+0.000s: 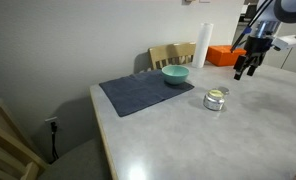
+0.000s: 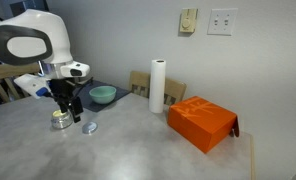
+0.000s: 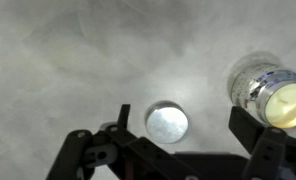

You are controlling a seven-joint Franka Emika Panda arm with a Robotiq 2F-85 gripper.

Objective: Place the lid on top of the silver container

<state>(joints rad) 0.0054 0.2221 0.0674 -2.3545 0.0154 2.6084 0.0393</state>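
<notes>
End effector (image 3: 180, 115) spread wide, hovering to one side of lid (image 3: 167, 123), silver container (image 3: 272, 92) near, uncovered

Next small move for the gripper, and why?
Probably move sideways over the lid with jaws open: in the wrist view the gripper hangs open to one side of the lid, which lies flat on the table beside the silver container, not yet grasped.

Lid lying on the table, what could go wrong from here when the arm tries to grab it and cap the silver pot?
1. The lid lies flat on the table, so the open end effector might slide it instead of gripping it.
2. The silver container stands close to the end effector in the wrist view, so a descent could bump it.
</notes>
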